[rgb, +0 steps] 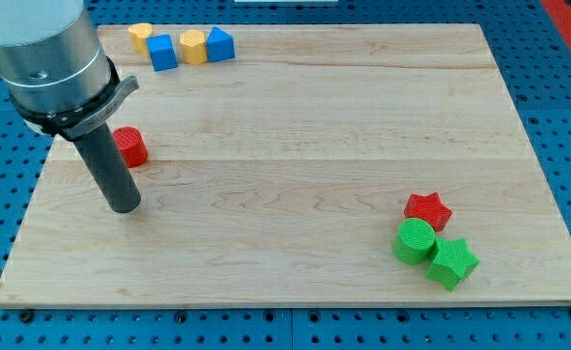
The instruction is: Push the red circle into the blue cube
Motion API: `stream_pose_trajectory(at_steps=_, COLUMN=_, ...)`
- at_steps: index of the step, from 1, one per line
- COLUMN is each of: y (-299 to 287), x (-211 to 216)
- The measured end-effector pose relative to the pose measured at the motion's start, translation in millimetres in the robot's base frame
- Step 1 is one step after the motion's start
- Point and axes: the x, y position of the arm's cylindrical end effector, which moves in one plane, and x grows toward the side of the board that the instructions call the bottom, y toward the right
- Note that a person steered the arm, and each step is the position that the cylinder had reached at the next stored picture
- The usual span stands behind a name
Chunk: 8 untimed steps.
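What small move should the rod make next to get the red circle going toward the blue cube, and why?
Probably push toward the view's top and slightly right. My tip sits just below the red circle, while the blue cube lies near the view's top edge, a little to the right. So the tip is roughly on the far side from the target, though slightly off the line; shifting it marginally left first may help.

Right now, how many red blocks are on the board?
2. The red circle is at the view's left, partly behind the rod, just above my tip. The red star is at lower right, touching the green circle.
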Motion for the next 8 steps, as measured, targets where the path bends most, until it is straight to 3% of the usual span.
stream_pose_trajectory(at_steps=2, y=0, x=-9)
stream_pose_trajectory(at_steps=5, y=5, x=-94)
stream_pose_trajectory(at_steps=6, y=-18, x=-85)
stream_pose_trajectory(at_steps=8, y=-11, x=-159)
